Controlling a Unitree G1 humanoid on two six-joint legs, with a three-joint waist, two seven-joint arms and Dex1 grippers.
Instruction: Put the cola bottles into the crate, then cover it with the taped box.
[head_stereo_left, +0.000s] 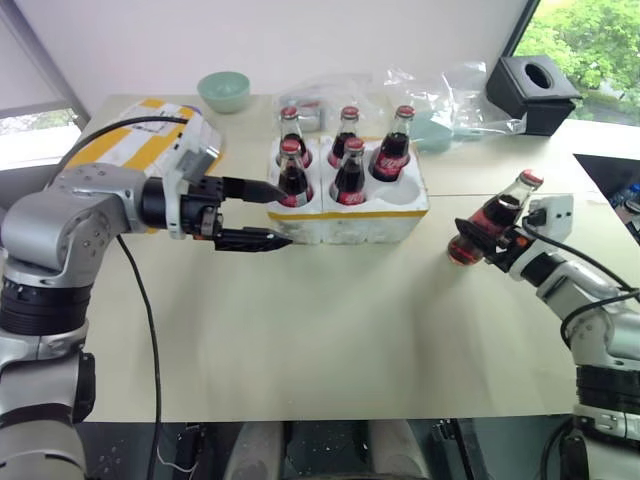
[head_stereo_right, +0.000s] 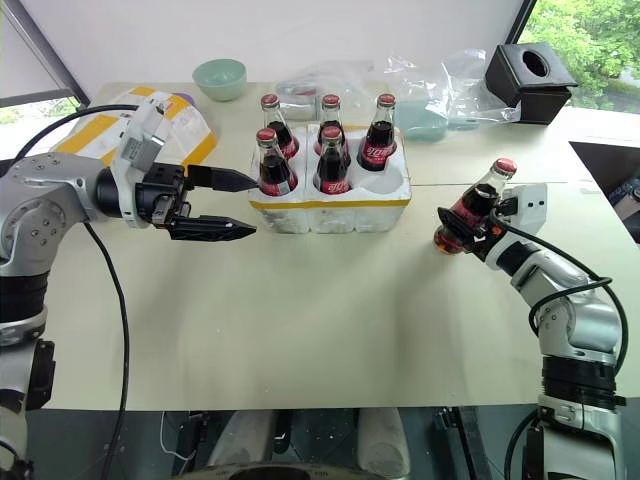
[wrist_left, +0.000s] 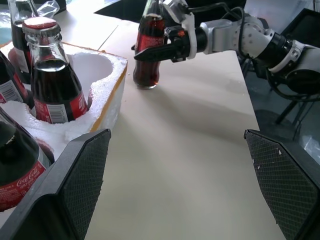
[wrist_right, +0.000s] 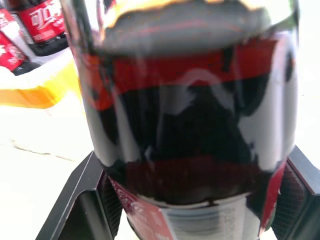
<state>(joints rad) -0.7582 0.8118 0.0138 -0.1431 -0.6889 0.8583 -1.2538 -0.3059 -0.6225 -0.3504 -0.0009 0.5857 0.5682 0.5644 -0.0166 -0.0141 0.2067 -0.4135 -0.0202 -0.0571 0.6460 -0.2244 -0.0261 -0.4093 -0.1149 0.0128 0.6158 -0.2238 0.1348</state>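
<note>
Crate holding five cola bottles, one well empty

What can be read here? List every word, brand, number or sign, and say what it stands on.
"Coca-Cola": white script on the red label of the near small glass cola bottle in the low white foam crate.
Red labels of the other crated bottles: white "可乐" (cola) readable on one.
Red label of the tilted cola bottle apart from the crate: blurred, unreadable.
White label on the large yellow-taped foam box: too small to read.
</note>
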